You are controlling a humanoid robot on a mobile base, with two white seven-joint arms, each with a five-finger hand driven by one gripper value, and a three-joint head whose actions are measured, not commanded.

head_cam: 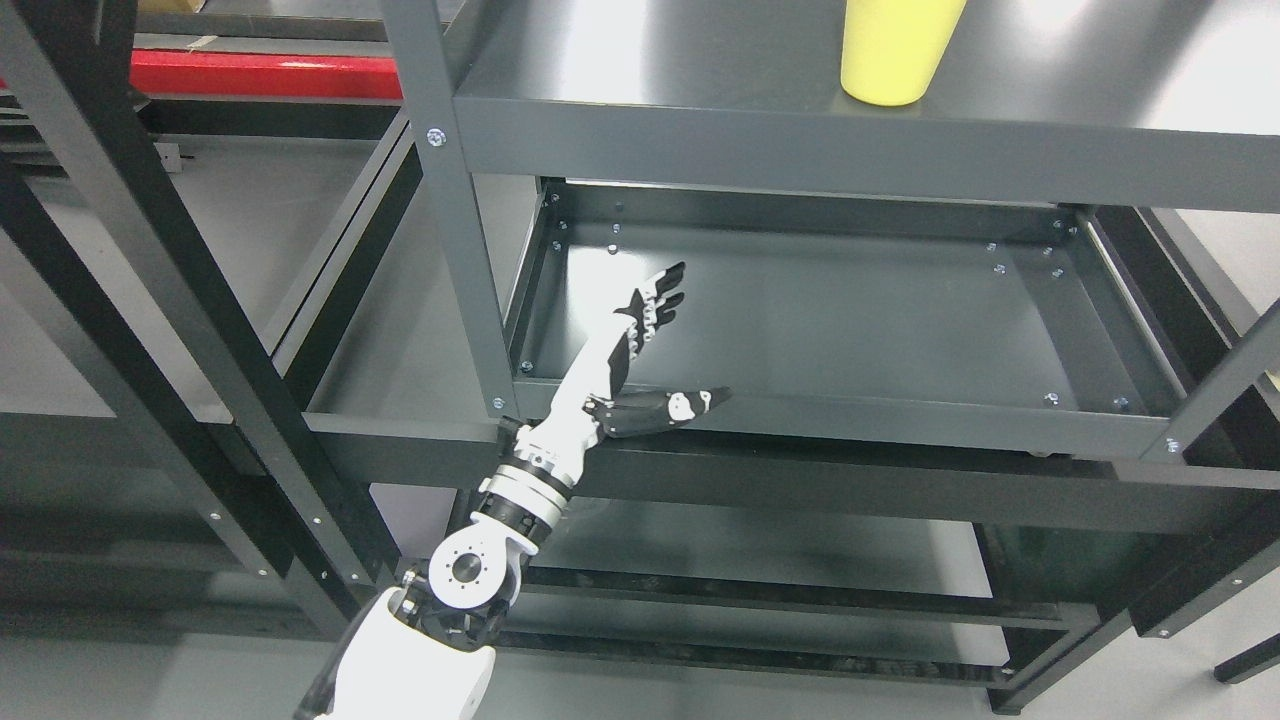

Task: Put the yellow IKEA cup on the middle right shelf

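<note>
While the left hand hangs empty with fingers spread over the lower shelf's front-left corner, the yellow tapered plastic cup stands near the upper shelf's front edge; probably light, rigid, slick, best gripped mid-wall.

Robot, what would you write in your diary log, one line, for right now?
left hand: open, empty, over lower shelf | yellow cup: upright on shelf above, untouched | right hand: unseen

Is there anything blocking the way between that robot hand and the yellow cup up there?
Yes. The open left robot hand reaches in over the lower tray shelf, while the yellow cup stands on top of the shelf above. That upper shelf's panel and front edge lie between them.
</note>
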